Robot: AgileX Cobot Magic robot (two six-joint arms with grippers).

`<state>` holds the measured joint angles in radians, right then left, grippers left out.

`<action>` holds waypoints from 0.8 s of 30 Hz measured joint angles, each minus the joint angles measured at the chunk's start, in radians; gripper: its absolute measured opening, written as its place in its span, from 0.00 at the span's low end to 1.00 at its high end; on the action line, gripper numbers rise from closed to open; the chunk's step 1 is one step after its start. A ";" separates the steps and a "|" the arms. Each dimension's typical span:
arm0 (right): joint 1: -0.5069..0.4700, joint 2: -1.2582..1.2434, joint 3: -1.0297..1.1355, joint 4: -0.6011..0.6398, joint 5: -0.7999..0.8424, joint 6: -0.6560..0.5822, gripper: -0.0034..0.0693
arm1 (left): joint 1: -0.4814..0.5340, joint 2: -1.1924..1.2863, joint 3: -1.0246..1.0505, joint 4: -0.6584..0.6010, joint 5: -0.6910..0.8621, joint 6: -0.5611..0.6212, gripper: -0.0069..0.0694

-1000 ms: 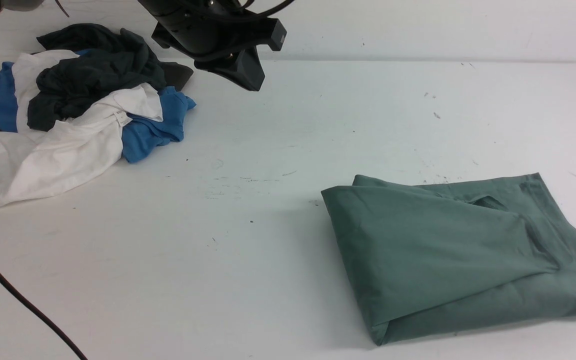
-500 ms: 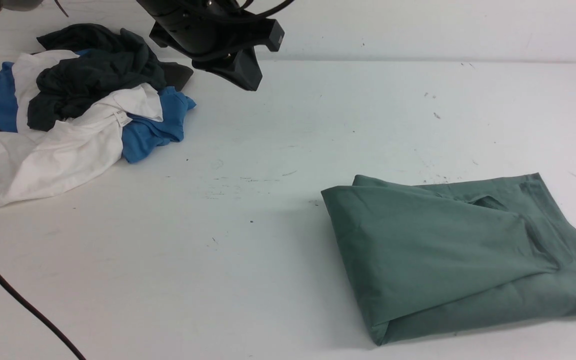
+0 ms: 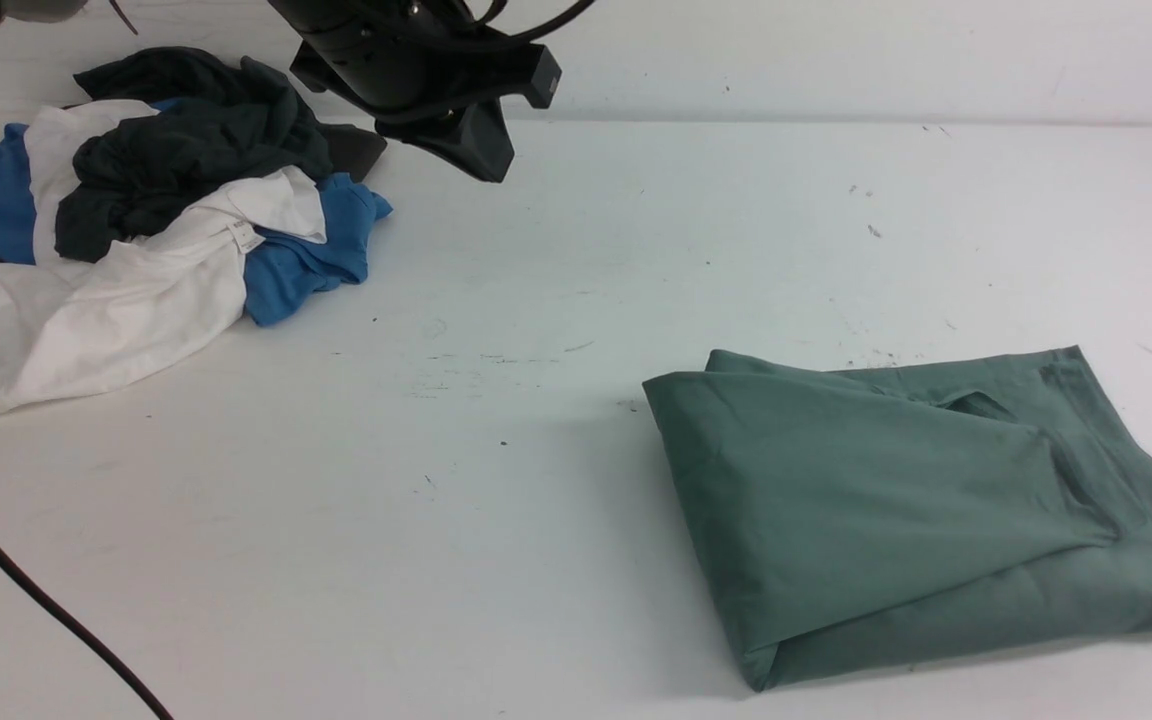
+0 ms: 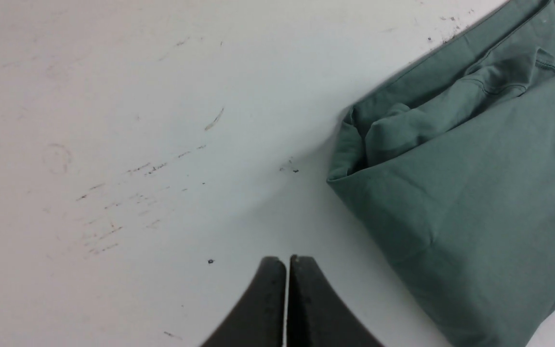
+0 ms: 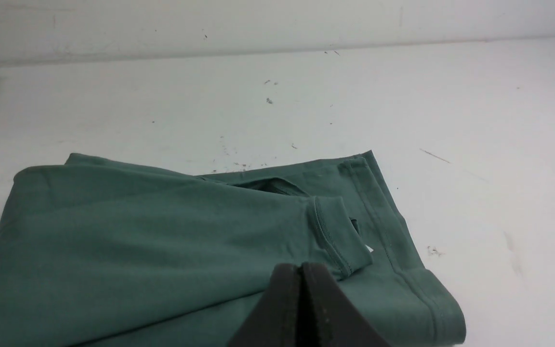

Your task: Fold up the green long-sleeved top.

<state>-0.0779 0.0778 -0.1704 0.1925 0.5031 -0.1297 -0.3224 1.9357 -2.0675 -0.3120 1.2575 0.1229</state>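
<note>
The green long-sleeved top (image 3: 896, 500) lies folded into a compact rectangle on the white table, at the front right. A sleeve cuff rests on its upper layer (image 5: 340, 236). My left gripper (image 3: 496, 170) hangs shut and empty high over the table's far middle, well away from the top. In the left wrist view its fingertips (image 4: 287, 260) are pressed together over bare table, with the top's folded corner (image 4: 354, 168) off to one side. My right gripper (image 5: 300, 266) is shut with nothing in it, raised above the top near the cuff; it is outside the front view.
A heap of blue, white and dark grey clothes (image 3: 136, 220) sits at the far left of the table (image 3: 496, 500). A black cable (image 3: 26, 590) crosses the front left corner. A white wall (image 3: 836, 50) closes the back.
My left arm has drifted slightly to the left in the front view. The top and the heap of clothes have not moved.
</note>
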 joint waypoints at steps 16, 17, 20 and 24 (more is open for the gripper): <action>0.121 -0.089 0.184 -0.175 -0.080 0.000 0.03 | 0.000 -0.049 0.003 -0.005 -0.001 -0.003 0.09; 0.125 -0.089 0.184 -0.176 -0.081 0.000 0.03 | 0.000 -0.065 0.003 -0.004 0.000 -0.003 0.09; 0.126 -0.089 0.185 -0.177 -0.081 0.000 0.03 | 0.000 -0.116 0.003 -0.004 0.000 -0.003 0.09; 0.126 -0.089 0.185 -0.178 -0.081 0.000 0.03 | 0.000 -0.206 0.003 -0.004 0.001 -0.003 0.09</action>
<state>0.0478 -0.0111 0.0144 0.0148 0.4224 -0.1297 -0.3224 1.7297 -2.0645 -0.3159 1.2582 0.1197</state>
